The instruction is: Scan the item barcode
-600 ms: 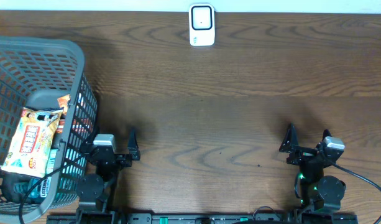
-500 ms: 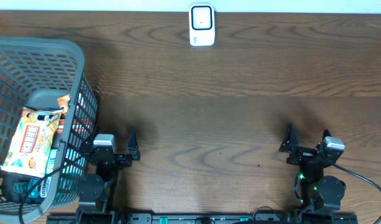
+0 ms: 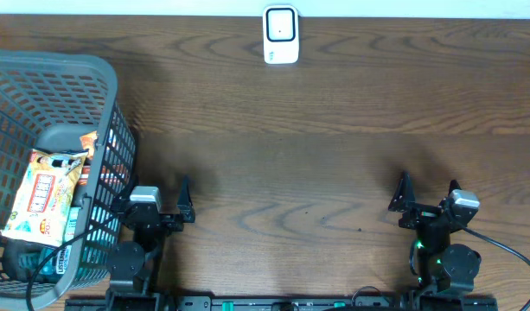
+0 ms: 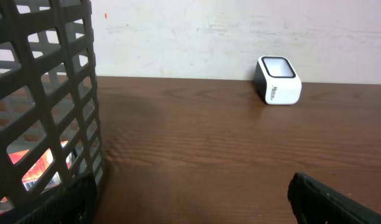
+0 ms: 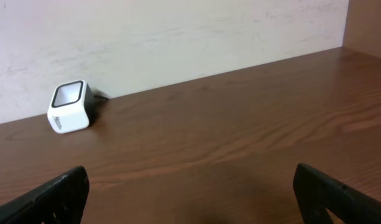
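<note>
Overhead: packet (image 3: 41, 192) partly behind basket (image 3: 57, 60) mesh

Overhead camera looks straight down; both low wrist cameras face the far barcode scanner (image 3: 281, 34), which all three views share.

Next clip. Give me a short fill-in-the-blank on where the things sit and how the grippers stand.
The snack packet lies inside the grey ___.
The white ___ stands at the far side of the table, opposite both arms.
The left gripper and the right gripper are both empty, with their jaws ___.
Missing words: basket; scanner; open.
</note>
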